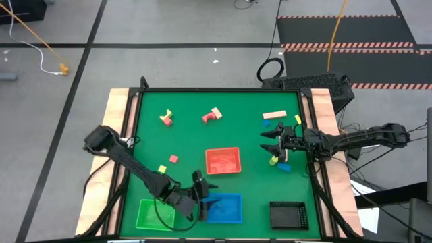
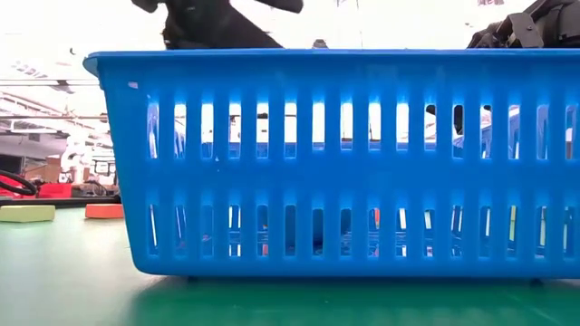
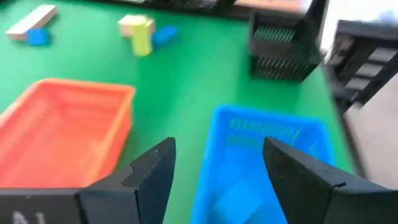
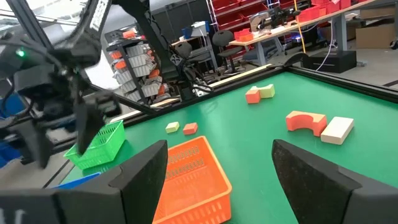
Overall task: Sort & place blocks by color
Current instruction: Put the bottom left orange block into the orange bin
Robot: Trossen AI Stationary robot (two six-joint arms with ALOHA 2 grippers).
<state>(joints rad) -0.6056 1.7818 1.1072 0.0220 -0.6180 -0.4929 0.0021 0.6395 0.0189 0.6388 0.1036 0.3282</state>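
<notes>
Overhead camera sees the whole table; low one sits tight against the blue tray [image 2: 344, 163], shared with overhead

Blocks [image 1: 173, 158] lie scattered; one, seemingly blue [image 3: 239, 198], lies in a tray.

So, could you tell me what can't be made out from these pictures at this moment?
- Low view: the blue tray fills the frame and hides much of the table.
- Left wrist view: a blue shape lies in the blue tray; blur leaves its form unclear.
- High view: the right gripper covers part of the blocks by it; their number cannot be told.
- High view: the black tray shows nothing legible inside.
</notes>
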